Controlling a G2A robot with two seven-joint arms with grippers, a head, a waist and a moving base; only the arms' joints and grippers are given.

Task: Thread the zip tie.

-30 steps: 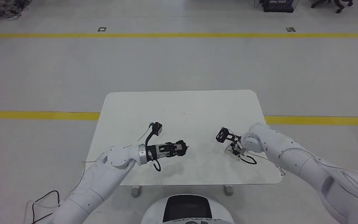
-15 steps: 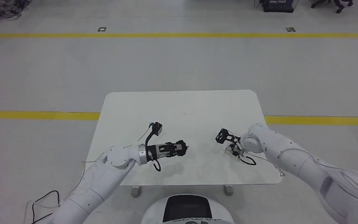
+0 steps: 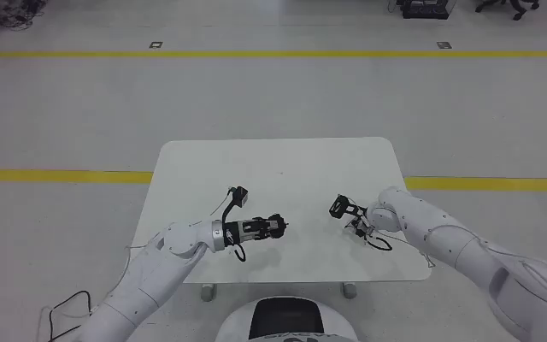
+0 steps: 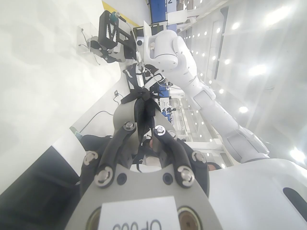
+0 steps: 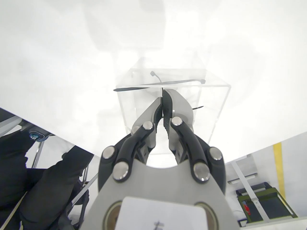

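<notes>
Lying crosswise, zip tie [image 5: 172, 83] touches right gripper's [image 5: 163, 94] closed tips.

Cropped print on white label [image 4: 137, 214]; 1 letter on blue sign [image 4: 169, 0]

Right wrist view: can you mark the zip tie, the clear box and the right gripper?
zip tie [image 5: 180, 82]: right wrist view, on its strap, beside the fingertips.
clear box [image 5: 211, 111]: right wrist view, on its front wall.
right gripper [image 5: 163, 95]: right wrist view, between its shut fingertips.
</notes>
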